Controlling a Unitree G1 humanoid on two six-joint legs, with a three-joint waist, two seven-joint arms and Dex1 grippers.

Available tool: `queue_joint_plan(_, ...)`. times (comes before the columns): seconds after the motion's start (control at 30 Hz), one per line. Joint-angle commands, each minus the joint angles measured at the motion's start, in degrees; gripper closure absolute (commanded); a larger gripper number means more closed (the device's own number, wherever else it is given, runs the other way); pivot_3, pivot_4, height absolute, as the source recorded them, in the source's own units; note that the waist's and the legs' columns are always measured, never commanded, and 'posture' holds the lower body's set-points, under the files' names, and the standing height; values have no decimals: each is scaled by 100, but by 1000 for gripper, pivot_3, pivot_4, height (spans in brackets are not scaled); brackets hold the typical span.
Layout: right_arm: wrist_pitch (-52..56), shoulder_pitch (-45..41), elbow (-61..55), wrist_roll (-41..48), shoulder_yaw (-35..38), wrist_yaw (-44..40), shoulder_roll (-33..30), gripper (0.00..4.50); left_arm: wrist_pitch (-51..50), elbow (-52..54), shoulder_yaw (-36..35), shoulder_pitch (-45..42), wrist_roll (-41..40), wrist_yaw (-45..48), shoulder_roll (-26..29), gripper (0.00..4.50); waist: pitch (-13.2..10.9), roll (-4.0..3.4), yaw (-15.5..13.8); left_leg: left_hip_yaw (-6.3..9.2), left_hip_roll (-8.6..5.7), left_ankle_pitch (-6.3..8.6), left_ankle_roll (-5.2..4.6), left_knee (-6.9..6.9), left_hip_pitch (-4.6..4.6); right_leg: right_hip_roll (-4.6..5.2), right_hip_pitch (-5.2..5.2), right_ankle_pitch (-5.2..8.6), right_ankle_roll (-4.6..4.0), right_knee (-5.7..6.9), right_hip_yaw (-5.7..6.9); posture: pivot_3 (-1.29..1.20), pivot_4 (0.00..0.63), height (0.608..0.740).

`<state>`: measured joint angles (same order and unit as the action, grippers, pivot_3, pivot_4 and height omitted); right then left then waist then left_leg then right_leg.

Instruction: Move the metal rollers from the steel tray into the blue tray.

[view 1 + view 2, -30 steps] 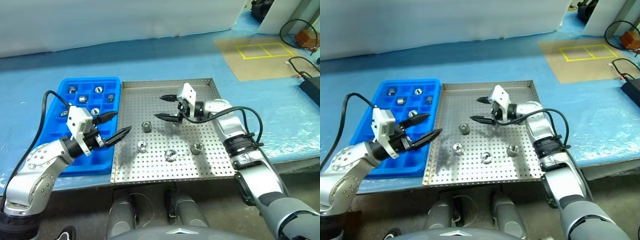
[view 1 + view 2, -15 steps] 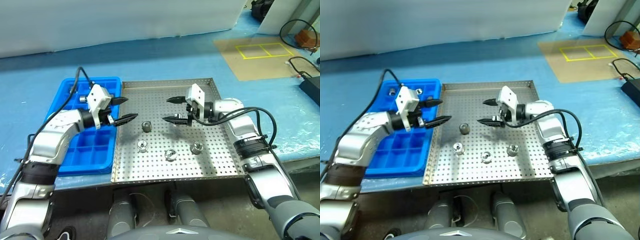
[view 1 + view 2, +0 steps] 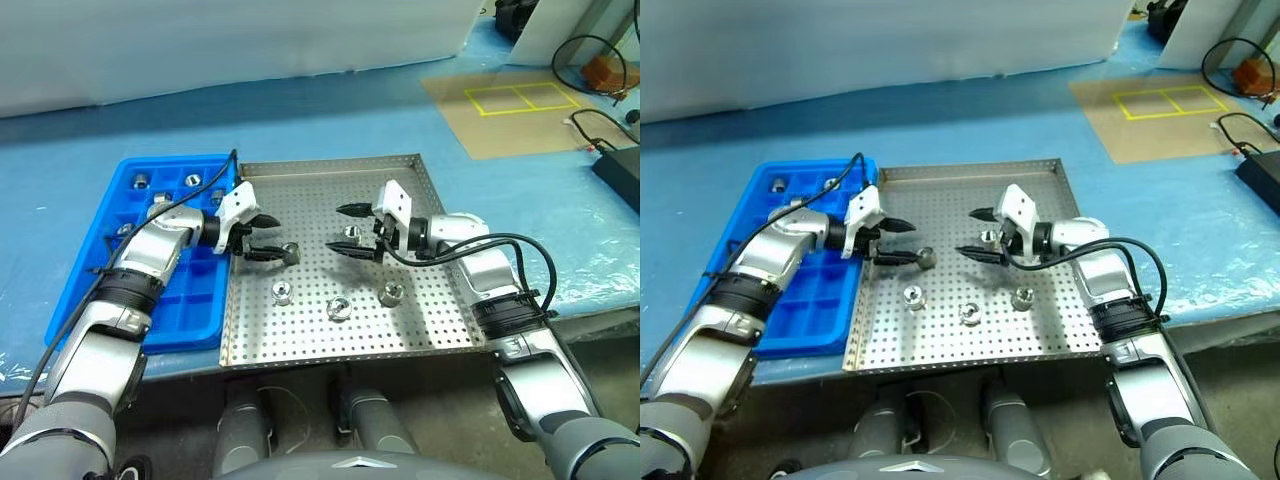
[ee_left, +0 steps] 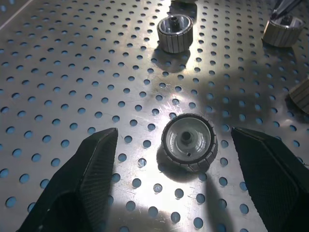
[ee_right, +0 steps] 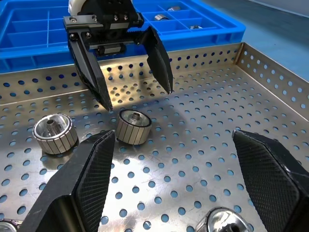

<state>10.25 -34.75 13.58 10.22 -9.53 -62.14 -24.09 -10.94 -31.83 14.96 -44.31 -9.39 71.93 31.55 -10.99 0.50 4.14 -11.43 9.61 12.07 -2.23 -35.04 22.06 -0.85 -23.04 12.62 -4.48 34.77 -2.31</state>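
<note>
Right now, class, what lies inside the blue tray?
The blue tray holds metal rollers in its far compartments; the near compartments look empty. The left arm covers some middle compartments, so their contents cannot be seen.

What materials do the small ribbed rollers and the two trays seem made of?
Small ribbed silver rollers: apparently polished metal, bright glints. Large perforated silver tray: looks like brushed steel, reflective, scratched. Blue compartment tray: probably moulded plastic, uniform colour, soft sheen.

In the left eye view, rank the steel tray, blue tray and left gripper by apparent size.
1. Steel tray
2. Blue tray, partly covered by the left arm
3. Left gripper, open, far smaller than either tray
</note>
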Motion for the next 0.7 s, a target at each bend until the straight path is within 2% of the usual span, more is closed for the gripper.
queue_joint_plan(0.03,17,69,-379,121,99,113,5,514,208,-466,42,-301,194,196,-144,510,0,0,22,0,-2,0,-1,0,0,1,1,0,0,-1,0,-514,150,740)
queue_joint_plan(0.27,67,284,-587,92,88,299,-20,514,343,-741,187,-330,507,407,-396,510,0,-1,142,12,-8,5,-9,1,6,9,7,2,4,-9,13,-543,150,740)
queue_joint_plan(0.57,18,305,-590,65,75,501,14,514,561,-807,409,-224,980,516,-397,510,0,-3,283,25,-5,4,-14,1,5,19,28,4,4,-16,44,-554,150,740)
queue_joint_plan(0.7,-9,301,-562,61,56,545,27,478,562,-736,345,-134,952,705,-304,1412,0,-3,323,26,-6,5,-12,1,-1,26,42,4,5,-23,52,-549,150,740)
